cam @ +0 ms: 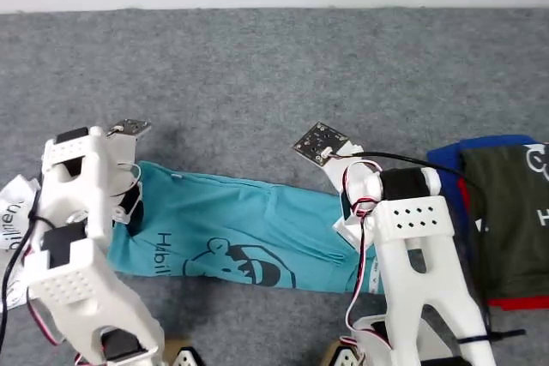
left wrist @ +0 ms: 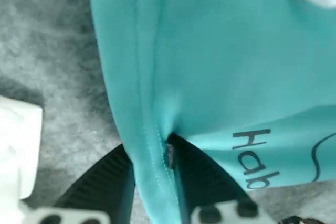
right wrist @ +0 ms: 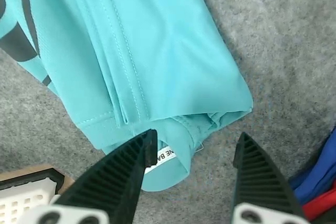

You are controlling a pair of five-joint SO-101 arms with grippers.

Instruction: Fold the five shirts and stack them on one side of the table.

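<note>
One teal shirt (cam: pixel 232 229), one white shirt (cam: pixel 12 212), three stacked shirts (cam: pixel 506 220).

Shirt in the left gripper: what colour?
Teal, with dark print. The shirt shows best in the high view.

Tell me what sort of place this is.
Most likely a robot test bench for garment folding: a grey felt-covered table, a teal shirt with the left claw shut on one end and the right claw open over the other, and a stack of folded shirts alongside.
</note>
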